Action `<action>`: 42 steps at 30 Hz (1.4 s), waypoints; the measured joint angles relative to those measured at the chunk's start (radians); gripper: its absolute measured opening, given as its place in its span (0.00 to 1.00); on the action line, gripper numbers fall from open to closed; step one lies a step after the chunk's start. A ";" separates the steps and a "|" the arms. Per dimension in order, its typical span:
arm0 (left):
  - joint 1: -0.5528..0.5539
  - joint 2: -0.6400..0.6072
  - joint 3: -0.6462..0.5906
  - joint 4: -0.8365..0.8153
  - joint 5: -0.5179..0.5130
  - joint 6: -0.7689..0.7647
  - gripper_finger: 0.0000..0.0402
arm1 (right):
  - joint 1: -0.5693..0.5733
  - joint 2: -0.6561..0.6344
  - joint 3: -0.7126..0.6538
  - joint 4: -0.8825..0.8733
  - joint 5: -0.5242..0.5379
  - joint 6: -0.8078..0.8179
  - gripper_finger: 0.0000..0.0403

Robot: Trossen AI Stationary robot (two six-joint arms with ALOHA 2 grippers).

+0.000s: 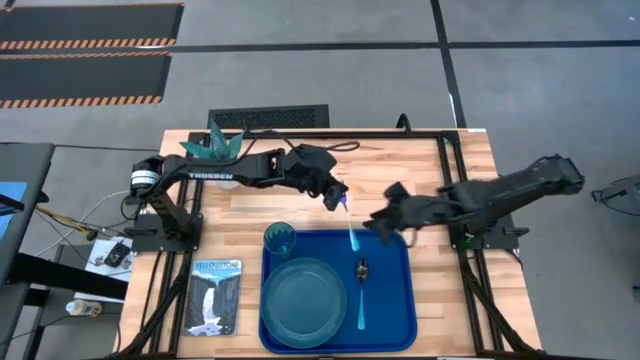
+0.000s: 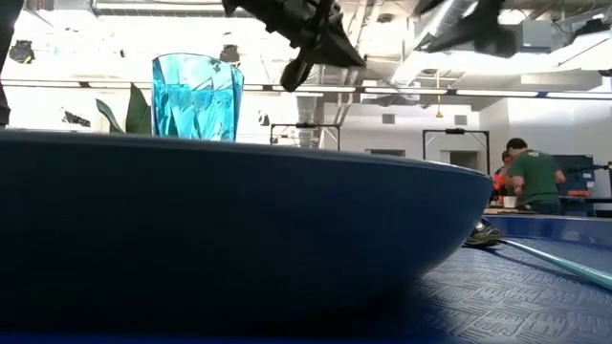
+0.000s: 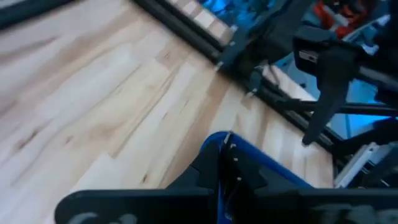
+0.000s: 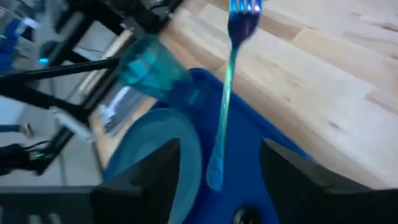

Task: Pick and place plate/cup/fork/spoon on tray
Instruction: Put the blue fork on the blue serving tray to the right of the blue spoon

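Observation:
My left gripper is shut on the fork, just beyond the blue tray's far rim. The fork hangs slanting, blue-purple tines up, blue handle down over the tray. My right gripper is open and empty right of the fork, above the tray's far right part. Its fingers frame the fork's handle from a distance. The plate, the cup and the spoon rest on the tray's floor. My left gripper pinches the fork at its tined head end between its two shut fingers, coming slanting down from the table's left. The fork hangs below the fingers, tilted, its handle end low over the tray. I cannot tell whether that end touches the tray.
A waterfall-picture booklet lies left of the tray. A spiky teal plant stands at the far left, beside the left arm. Black frame rails run along the table. Bare wood lies beyond the tray. People stand in the room behind.

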 joint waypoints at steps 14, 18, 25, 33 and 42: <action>-0.088 0.188 0.144 0.068 0.040 0.071 0.00 | 0.234 -0.365 0.002 -0.142 0.358 0.052 0.63; -0.112 0.299 0.269 0.025 0.059 0.106 0.00 | 0.237 -0.402 0.002 -0.171 0.408 0.048 0.63; -0.151 0.497 0.525 -0.112 0.107 0.185 0.00 | 0.238 -0.407 0.002 -0.190 0.418 0.027 0.63; -0.185 0.643 0.661 -0.167 0.219 0.209 0.00 | 0.238 -0.406 0.002 -0.220 0.416 0.027 0.63; -0.172 0.658 0.633 -0.192 0.328 0.244 0.00 | 0.237 -0.406 0.001 -0.233 0.415 0.027 0.63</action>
